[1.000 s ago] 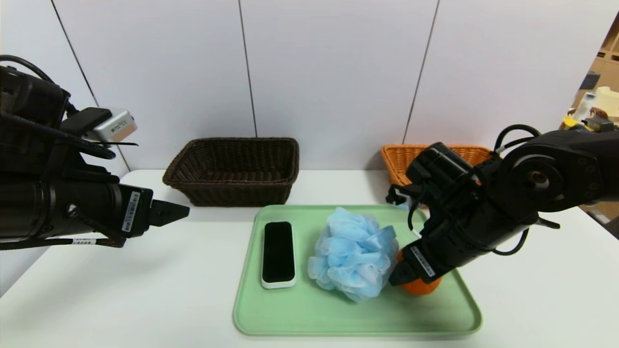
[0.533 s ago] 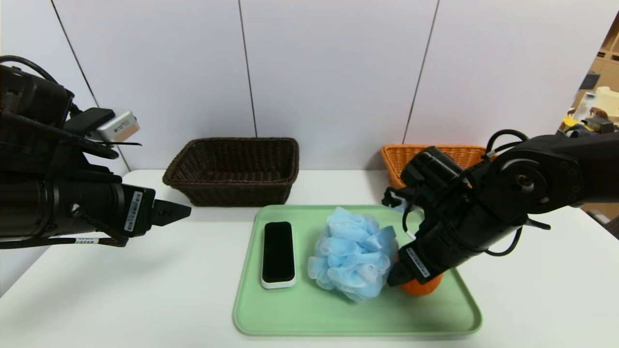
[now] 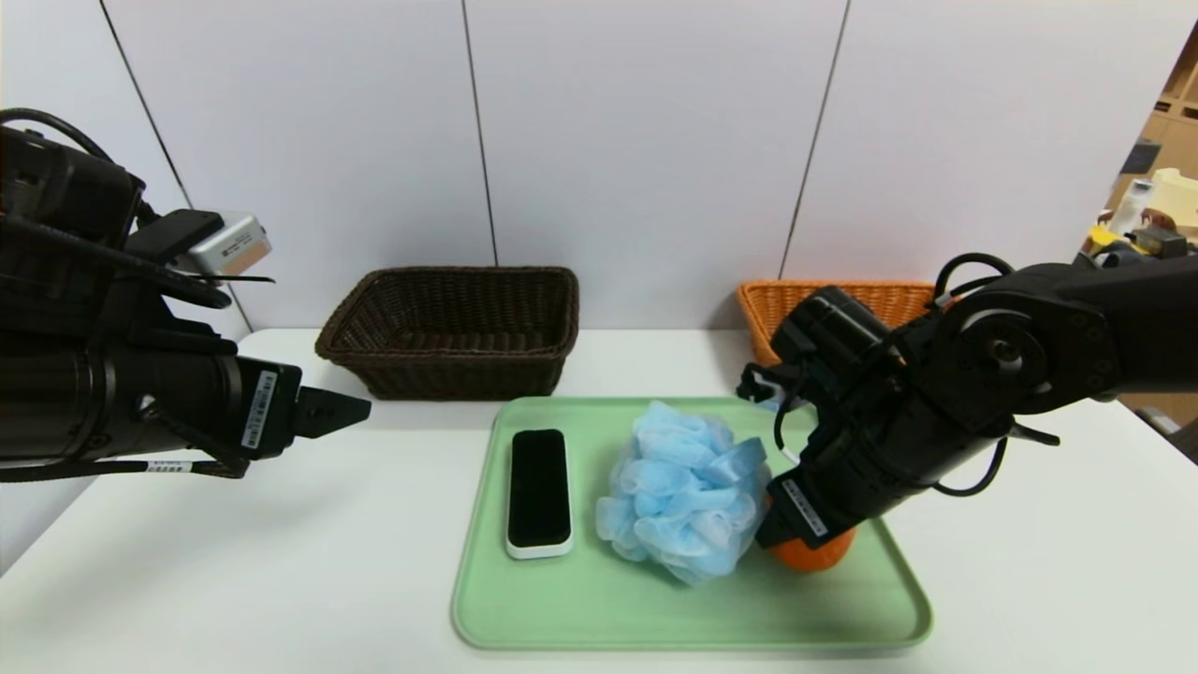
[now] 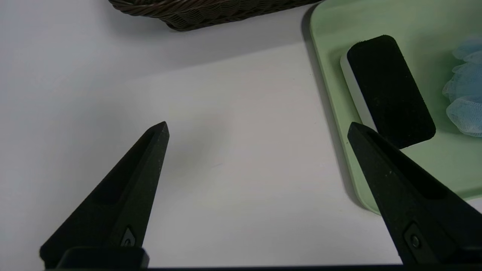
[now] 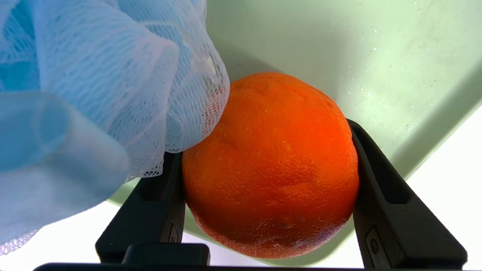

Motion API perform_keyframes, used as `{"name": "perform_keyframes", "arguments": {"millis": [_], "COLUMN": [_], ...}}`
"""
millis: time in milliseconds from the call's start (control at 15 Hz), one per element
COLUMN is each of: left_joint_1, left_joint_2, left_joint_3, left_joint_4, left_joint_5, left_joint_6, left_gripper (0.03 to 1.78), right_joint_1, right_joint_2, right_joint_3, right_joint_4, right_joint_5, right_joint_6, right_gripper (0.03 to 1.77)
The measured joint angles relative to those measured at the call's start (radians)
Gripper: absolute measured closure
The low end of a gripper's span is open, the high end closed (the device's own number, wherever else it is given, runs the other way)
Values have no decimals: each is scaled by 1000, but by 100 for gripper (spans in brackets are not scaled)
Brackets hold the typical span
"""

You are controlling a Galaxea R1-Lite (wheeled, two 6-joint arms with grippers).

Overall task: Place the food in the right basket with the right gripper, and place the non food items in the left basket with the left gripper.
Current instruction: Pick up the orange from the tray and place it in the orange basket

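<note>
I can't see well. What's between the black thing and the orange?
The blue bath puff sits between the eraser and the orange, in the head view.

White table point(image 3: 281, 562) in front of me. Directly on it: green tray point(image 3: 655, 618) at centre near my edge, dark brown wicker basket point(image 3: 454, 328) at back on my left side, just behind tray's far-left corner, and orange wicker basket point(image 3: 777, 309) at back on my right, partly hidden behind my right arm. Baskets well apart from each other.
</note>
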Motion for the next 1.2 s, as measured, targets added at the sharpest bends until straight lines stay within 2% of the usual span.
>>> {"name": "perform_keyframes", "arguments": {"millis": [133, 733, 933, 1200], "left_joint_1": [0, -35, -61, -93], "left_joint_2": [0, 13, 15, 45], "left_joint_3": [2, -2, -7, -40], "left_joint_4": [1, -4, 0, 2], "left_joint_5": [0, -1, -1, 2], "left_joint_6": [0, -4, -17, -23], "left_gripper": [12, 12, 12, 12], "right_joint_1": [0, -3, -10, -58], "right_joint_2": [-13, -187, -254, -312], "right_joint_3": [2, -29, -84, -234], "right_joint_4": [7, 67, 83, 124], "right_joint_5": [-37, -97, -185, -258], "right_joint_6": [1, 1, 1, 1], "right_gripper": [64, 64, 64, 64]}}
